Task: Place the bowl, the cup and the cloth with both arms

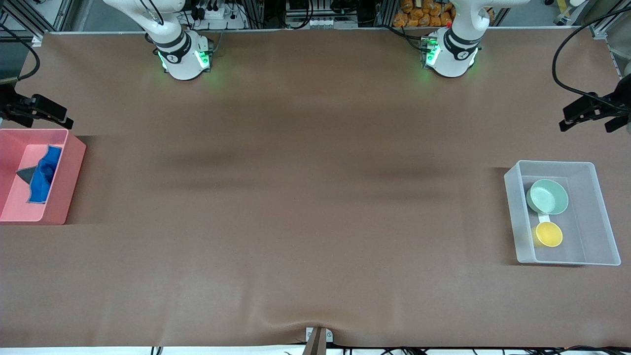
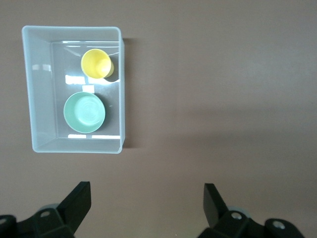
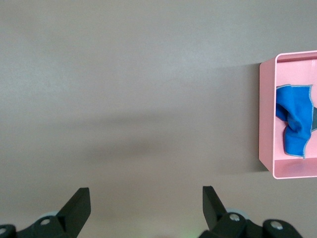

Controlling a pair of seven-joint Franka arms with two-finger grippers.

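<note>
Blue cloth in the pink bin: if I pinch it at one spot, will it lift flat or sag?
Likely sag: the cloth lies crumpled and folded in the pink bin, its grey underside showing, so it looks floppy. It probably weighs little, but could drag on the bin's wall. Both grippers are open over bare table.

The light is soft and even from above. Blurry dark shadows lie on the table (image 1: 315, 246). White glare shines in the clear bin (image 2: 42, 99).

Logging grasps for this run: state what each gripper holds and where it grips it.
Nothing is held. The left gripper and right gripper are both open over bare table; bowl and cup sit in the clear bin, cloth in the pink bin.
</note>
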